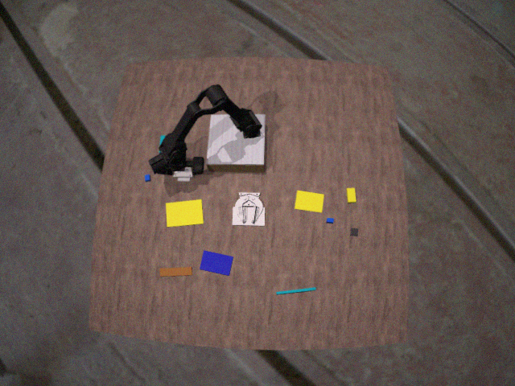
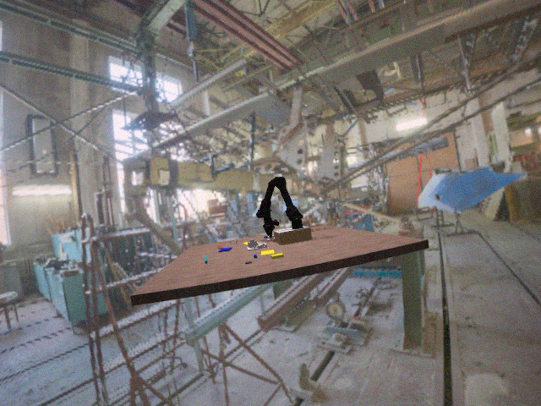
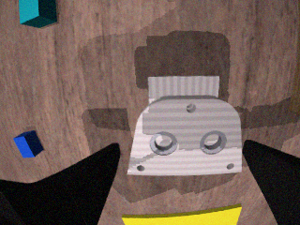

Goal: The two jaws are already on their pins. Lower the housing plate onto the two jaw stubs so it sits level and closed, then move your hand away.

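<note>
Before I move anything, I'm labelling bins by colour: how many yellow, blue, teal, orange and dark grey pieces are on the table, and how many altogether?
Yellow pieces: 3
Blue pieces, light and dark: 3
Teal pieces: 2
Orange piece: 1
Dark grey piece: 1
Total: 10

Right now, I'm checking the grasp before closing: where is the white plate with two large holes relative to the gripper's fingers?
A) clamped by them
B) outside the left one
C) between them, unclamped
C: the plate lies between the open fingers.
</note>
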Robot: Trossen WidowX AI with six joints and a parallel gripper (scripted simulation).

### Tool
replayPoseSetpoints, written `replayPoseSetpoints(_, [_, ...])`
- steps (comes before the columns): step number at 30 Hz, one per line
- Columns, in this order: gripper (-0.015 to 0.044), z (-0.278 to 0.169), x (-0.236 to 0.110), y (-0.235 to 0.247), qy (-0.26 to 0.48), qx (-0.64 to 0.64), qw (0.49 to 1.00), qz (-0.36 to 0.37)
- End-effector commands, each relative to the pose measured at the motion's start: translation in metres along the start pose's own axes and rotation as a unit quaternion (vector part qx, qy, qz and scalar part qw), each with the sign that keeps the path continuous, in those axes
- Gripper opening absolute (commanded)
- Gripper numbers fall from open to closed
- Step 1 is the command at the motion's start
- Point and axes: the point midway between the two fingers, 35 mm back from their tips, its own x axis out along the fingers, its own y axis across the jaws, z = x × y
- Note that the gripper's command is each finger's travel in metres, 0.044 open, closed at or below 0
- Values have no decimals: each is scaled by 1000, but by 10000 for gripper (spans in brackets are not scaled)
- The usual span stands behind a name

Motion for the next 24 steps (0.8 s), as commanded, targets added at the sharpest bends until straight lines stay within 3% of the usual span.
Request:
replayPoseSetpoints(1, [440,2,7,-2,-4,3,1000,-2])
replayPoseSetpoints(17, [440,2,11,-2,-4,3,1000,-2])
replayPoseSetpoints(24, [393,1,11,-2,-2,0,1000,-3])
